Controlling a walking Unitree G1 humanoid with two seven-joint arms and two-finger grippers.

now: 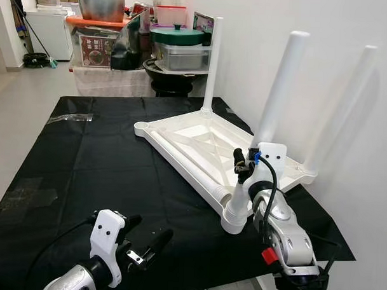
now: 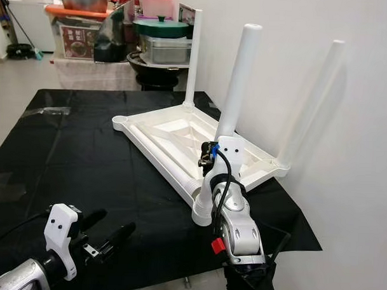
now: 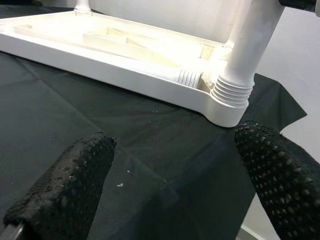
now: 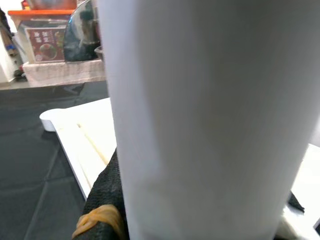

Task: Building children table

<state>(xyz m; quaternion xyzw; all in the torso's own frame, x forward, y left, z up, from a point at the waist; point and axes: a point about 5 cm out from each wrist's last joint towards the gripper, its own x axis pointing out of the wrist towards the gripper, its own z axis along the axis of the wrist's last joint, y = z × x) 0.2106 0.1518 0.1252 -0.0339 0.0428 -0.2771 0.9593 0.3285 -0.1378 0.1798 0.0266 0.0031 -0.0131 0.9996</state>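
Observation:
A white children's table top (image 1: pixel 200 145) lies upside down on a black cloth (image 1: pixel 91 167). Three white legs stand up from it: one at the far corner (image 1: pixel 211 63), one by the wall (image 1: pixel 341 105), and the nearest one (image 1: pixel 279 91). My right gripper (image 1: pixel 244 161) is shut on the nearest leg low down, just above its ribbed socket (image 1: pixel 235 216); in the right wrist view this leg (image 4: pixel 200 115) is pressed against a black finger (image 4: pixel 102 200). Another white tube (image 1: pixel 186 164) lies along the top's near edge. My left gripper (image 1: pixel 147 237) hovers open over the cloth near the front edge, its fingers (image 3: pixel 65 185) apart.
A white wall (image 1: pixel 349 48) runs close along the right side. Behind the cloth stand stacked boxes, a green-lidded pot (image 1: pixel 177 35) and a white cabinet (image 1: pixel 48 28). A strip of clear tape (image 1: pixel 70 118) lies on the cloth at far left. Grey floor (image 1: pixel 23 101) shows on the left.

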